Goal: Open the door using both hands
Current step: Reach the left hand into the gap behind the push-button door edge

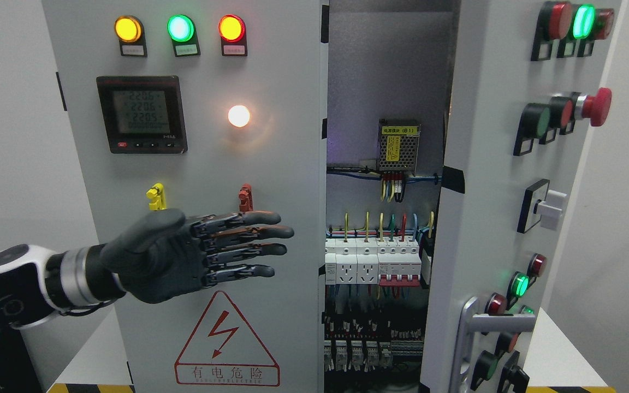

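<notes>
A grey electrical cabinet fills the head view. Its right door (511,207) is swung open toward me, edge-on, with its metal handle (475,327) at the lower part. The left door (211,164) stands shut. My left hand (227,245) comes in from the lower left and hovers flat in front of the left door, fingers stretched out toward the gap, holding nothing. The cabinet's inside (383,218) shows a power supply, coloured wires and breakers. My right arm does not show.
The left door carries three lit lamps (181,28), a digital meter (141,114), a white lamp (238,115) and a red warning triangle (226,341). The open door bears buttons, a red mushroom button (598,106) and a rotary switch (546,207). A white table (560,355) lies beneath.
</notes>
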Robot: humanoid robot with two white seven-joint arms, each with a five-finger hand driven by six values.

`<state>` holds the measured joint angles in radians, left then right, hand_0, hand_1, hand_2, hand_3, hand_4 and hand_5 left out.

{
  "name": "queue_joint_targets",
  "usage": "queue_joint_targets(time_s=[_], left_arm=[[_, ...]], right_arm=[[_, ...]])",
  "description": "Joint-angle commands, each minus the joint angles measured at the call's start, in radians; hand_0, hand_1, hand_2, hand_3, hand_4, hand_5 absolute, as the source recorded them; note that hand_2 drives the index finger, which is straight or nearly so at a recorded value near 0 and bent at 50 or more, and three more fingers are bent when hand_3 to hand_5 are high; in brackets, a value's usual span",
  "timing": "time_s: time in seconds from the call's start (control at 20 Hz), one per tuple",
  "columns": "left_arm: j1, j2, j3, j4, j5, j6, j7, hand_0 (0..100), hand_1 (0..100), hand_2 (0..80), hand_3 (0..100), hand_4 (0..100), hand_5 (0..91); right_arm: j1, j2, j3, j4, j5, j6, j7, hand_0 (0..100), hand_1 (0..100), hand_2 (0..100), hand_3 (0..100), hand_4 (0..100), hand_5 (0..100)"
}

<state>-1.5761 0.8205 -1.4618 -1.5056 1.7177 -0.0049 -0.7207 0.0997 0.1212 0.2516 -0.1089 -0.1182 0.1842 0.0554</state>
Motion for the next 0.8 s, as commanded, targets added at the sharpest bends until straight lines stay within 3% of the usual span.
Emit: queue_joint_targets(time_s=[0.0,0.25,0.75], left_arm=[[-0.053,-0.360,-0.094,0.093,0.036,-0.001,0.102,12,39,0.0,0,0,0.0],[-0.050,-0.451,0.018,0.102,0.043,0.003,0.198,12,39,0.0,0,0,0.0],[-0.044,-0.575,0.127,0.169,0.045,0.022,0.208,12,39,0.0,0,0,0.0]], right_arm=[[0.000,0.000,0.000,0.000,0.000,0.000,0.000,12,39,0,0,0,0],[0.000,0.000,0.000,0.000,0.000,0.000,0.000,12,39,0,0,0,0],[0.000,0.000,0.000,0.000,0.000,0.000,0.000,12,39,0,0,0,0]])
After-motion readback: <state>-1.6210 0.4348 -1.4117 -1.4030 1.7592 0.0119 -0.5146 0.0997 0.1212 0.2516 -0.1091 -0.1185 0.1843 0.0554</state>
